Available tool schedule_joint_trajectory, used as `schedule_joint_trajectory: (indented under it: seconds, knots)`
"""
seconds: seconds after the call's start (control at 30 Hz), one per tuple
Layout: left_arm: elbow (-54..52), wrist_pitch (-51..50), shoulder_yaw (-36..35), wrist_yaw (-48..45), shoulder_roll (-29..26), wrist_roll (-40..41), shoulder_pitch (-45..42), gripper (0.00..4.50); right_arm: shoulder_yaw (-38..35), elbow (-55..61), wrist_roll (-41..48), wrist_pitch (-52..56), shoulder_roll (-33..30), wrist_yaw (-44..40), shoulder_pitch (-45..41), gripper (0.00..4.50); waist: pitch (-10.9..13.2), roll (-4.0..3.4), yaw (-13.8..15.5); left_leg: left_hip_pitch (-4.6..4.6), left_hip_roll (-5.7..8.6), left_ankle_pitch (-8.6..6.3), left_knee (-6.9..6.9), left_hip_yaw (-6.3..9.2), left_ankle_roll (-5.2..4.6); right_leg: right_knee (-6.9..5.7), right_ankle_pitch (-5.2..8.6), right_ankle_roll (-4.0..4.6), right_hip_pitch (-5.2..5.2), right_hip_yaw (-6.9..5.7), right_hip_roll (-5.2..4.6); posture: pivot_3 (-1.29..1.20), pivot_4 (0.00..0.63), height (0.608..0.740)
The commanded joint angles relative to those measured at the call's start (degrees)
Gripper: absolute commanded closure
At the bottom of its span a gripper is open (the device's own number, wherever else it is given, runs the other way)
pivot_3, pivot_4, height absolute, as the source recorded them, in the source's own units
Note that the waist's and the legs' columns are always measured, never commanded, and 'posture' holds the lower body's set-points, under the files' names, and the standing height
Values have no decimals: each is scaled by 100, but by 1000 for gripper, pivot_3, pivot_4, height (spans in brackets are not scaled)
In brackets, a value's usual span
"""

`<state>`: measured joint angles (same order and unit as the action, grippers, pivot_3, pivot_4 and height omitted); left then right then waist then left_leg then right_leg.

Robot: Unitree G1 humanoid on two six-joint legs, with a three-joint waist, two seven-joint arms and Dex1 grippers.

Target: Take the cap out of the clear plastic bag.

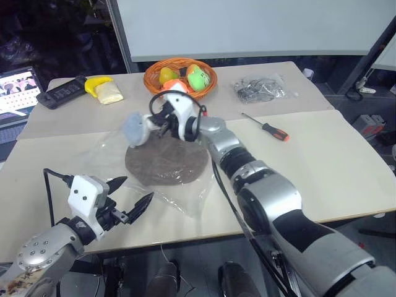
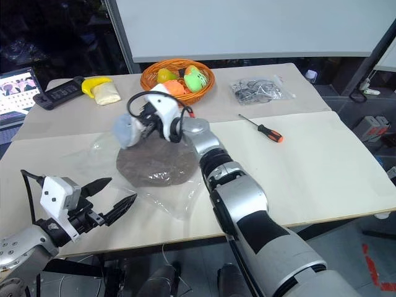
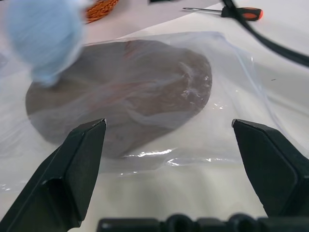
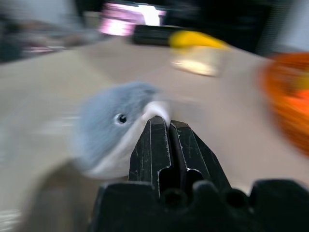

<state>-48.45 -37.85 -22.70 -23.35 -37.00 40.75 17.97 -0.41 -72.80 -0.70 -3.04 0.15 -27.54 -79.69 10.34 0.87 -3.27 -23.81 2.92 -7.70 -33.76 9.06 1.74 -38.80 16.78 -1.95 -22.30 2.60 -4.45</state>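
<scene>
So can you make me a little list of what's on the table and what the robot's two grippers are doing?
Cap: flat round dark brown fabric cap, still inside the bag
Bag: large clear crinkly plastic bag, flat on the table
Right gripper: shut on a small fuzzy blue-grey shark toy, held above the cap
Left gripper: open, holds nothing, at the near table edge
Behind: orange woven basket of fruit, screwdriver with orange-black handle, small clear bag of metal parts
</scene>
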Motion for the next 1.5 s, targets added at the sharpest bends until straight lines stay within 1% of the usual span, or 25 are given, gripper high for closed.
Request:
schedule_joint_trajectory:
  seconds: [0.03,0.17,0.23,0.3,0.37,0.43,0.47,0.53,0.57,0.63,0.77,0.8,0.83,0.97,1.03,1.17,1.23,1.27,1.3,1.33,1.4,1.47,1.5]
  knots:
    - [-77,9,-16,-24,-64,-42,-8,0,-253,-124,-48,91,-579,907,-221,4459,0,0,8,0,0,0,0,0,0,0,0,0,0,0,0,0,150,740]
    - [-90,7,17,-13,-49,-51,-2,0,-342,-338,-241,366,-1417,2085,-95,4459,1,0,11,-2,-1,0,4,-1,0,1,2,5,-2,1,0,0,150,740]
    - [-84,10,42,-7,-43,-59,-7,0,-278,-416,-429,477,-1750,2534,70,4459,1,0,8,-5,-1,0,5,-2,0,3,3,5,-3,2,-2,0,150,740]
    - [-57,16,61,-4,-39,-70,-26,0,-218,-492,-567,651,-1925,2666,314,4459,0,1,-7,-5,-1,0,8,-4,-1,7,4,6,-2,2,-2,0,150,740]
    - [-8,20,77,-2,-36,-76,-66,0,-112,-537,-727,774,-1935,2560,556,4459,0,1,-70,-4,-3,-1,7,-7,-2,10,4,7,1,3,-1,0,150,740]
    - [50,20,103,-12,-51,-76,-133,0,-66,-572,-855,962,-1935,2592,787,3840,0,1,-130,0,-7,-2,7,-15,-4,7,4,7,2,9,1,0,150,740]
    - [76,24,121,-22,-64,-84,-167,0,-55,-585,-903,1059,-1937,2584,882,3671,0,0,-151,2,-11,-2,7,-24,-4,3,4,8,1,14,4,0,150,740]
    - [109,23,146,-27,-72,-94,-223,0,-225,-582,-804,1172,-1935,2602,979,2881,1,-2,-169,3,-10,-2,4,-25,-5,-6,4,8,0,15,4,0,150,740]
    - [125,21,144,-34,-74,-95,-240,0,-292,-577,-763,1208,-1930,2611,993,2644,1,-2,-176,3,-10,-2,2,-25,-5,-7,4,8,0,16,4,0,150,740]
    - [144,30,137,-25,-68,-94,-293,0,-485,-554,-624,1236,-1927,2651,978,1889,-1,2,-161,9,-9,-2,-4,-28,-5,-8,4,7,11,16,4,0,150,740]
    - [160,38,98,38,-28,-67,-372,0,-631,-509,-588,1179,-1940,2643,865,585,0,1,-113,10,-8,-2,-5,-28,-5,-7,3,6,11,16,4,0,150,740]
    - [159,37,101,31,-34,-79,-363,0,-662,-498,-578,1168,-1946,2652,827,168,-1,1,-104,10,-9,-2,-5,-27,-5,-7,3,6,11,16,5,0,150,740]
    - [160,36,106,25,-36,-89,-356,0,-683,-490,-572,1158,-1954,2648,791,64,0,1,-100,9,-9,-2,-4,-27,-5,-7,3,6,10,16,4,0,150,740]
    - [129,68,71,56,2,-88,-371,0,-717,-421,-551,1081,-2006,2356,547,64,0,-1,-97,7,-8,-2,-3,-28,-5,-6,3,6,7,17,4,0,150,740]
    - [118,101,56,72,20,-89,-410,0,-687,-373,-555,1062,-2059,2071,388,64,1,-1,-89,8,-9,-2,-3,-28,-5,-6,3,6,7,17,4,0,150,740]
    - [92,138,-5,100,56,-77,-429,0,-423,-126,-699,1084,-2357,1419,155,64,1,-2,-73,6,-8,-2,-3,-28,-4,-4,4,5,6,17,3,0,150,740]
    - [61,125,-56,95,22,-75,-420,0,-338,160,-652,1288,-2534,844,179,64,1,-2,-61,5,-8,-2,0,-28,-4,-1,4,5,6,16,3,0,150,740]
    - [35,111,-41,65,-42,-118,-413,0,-256,458,-602,1543,-2649,291,306,64,1,-2,-56,4,-8,-2,0,-27,-4,1,4,5,7,15,3,0,150,740]
    - [14,104,-35,38,-88,-149,-398,0,-198,701,-561,1739,-2725,-92,415,64,2,-1,-53,4,-8,-2,0,-28,-4,2,4,4,6,15,2,0,150,740]
    - [-42,107,74,-29,-203,-254,-401,0,-132,1125,-490,1963,-2855,-563,644,64,1,-1,-49,2,-8,-2,1,-27,-4,4,4,4,6,15,2,0,150,740]
    - [-109,130,225,-140,-360,-396,-401,0,11,1998,-389,2293,-3049,-1247,1097,64,1,-1,-41,1,-10,-4,2,-27,-4,9,5,4,8,12,3,0,150,740]
    - [-111,133,411,-269,-507,-484,-475,0,117,3630,189,2294,-3307,-2529,1938,64,2,-1,-20,1,-7,-4,4,-27,-4,10,4,3,9,13,1,0,150,740]
    - [-73,163,531,-357,-603,-584,-520,0,137,4664,752,2601,-3455,-3269,2446,64,3,-3,14,-3,-13,-6,-1,-26,-4,15,5,2,9,8,3,0,150,740]
